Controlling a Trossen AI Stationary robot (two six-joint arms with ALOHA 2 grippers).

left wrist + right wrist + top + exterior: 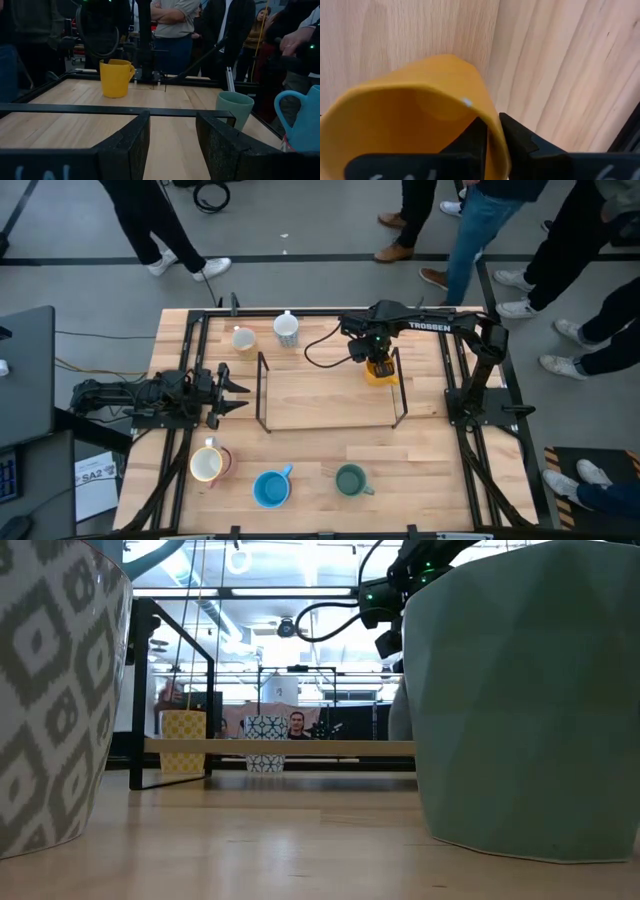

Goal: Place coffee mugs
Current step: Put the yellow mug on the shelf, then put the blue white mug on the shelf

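The orange mug stands on the raised wooden board inside the right end of the black wire frame, and my right gripper is above it, shut on it. In the left wrist view the orange mug stands upright, its base on the wood. My left gripper waits open at the frame's left end, touching nothing. A cream-yellow mug and a white patterned mug stand near the far edge. A white mug, a blue mug and a dark green mug stand near the near edge. My right gripper pinches the orange mug's wall at the rim, one finger inside the mug and the other outside. The fingers come from above, pointing down. The mug is upright, and its base looks to be on the raised board.
The black wire frame rails cross in front of my left gripper. The table has black rails along its edges. Several people stand beyond the far edge. Bare wood lies in the middle of the frame.
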